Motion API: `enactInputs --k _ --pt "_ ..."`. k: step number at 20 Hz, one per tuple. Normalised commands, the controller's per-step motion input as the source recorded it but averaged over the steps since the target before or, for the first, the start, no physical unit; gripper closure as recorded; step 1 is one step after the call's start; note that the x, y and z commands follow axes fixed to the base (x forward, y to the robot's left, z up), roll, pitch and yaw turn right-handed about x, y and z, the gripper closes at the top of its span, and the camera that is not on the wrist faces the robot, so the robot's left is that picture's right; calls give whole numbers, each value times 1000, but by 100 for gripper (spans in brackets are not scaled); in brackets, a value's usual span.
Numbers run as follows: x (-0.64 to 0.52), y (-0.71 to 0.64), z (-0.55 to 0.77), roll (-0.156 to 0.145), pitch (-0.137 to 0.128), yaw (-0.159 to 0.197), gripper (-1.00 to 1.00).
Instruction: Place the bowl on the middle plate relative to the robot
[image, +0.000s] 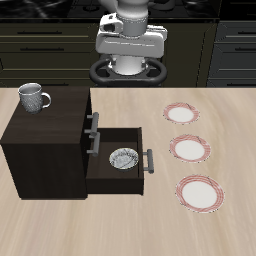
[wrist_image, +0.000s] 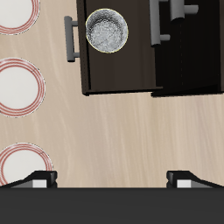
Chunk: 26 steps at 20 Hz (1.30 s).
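The bowl (image: 123, 158) is sitting upright, mouth up, in the open drawer (image: 105, 170) at frame centre-left; the middle plate (image: 189, 149) is lying flat center-right. The tool (wrist_image: 112, 178) is hanging open.

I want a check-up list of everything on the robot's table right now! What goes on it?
Surface: pale wooden table, bare near the front edge.
Job's things: bowl lies in the open drawer of the dark cabinet; middle plate holds nothing, with one matching plate farther back and one nearer the front.
Clutter: white mug stands on top of the cabinet.
Grippers: gripper is high above the table, apart from everything, holding nothing; fingers are spread wide.
Cables: nothing seen.
Surroundings: dark kitchen cupboards behind the table.
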Motion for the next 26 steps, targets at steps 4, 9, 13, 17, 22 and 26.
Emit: enactInputs --k 4,9,13,17,22,26 --pt "208 63 43 -20 -22 -89 -100" --pt "208 54 17 -1 -20 -107 -100" --pt "216 26 -11 -15 -26 -71 -100" --pt "279 23 -87 -15 -31 -108 -100" --pt "194 82 -41 -18 -36 -79 -100" --pt "246 148 -95 5 -2 -138 -100"
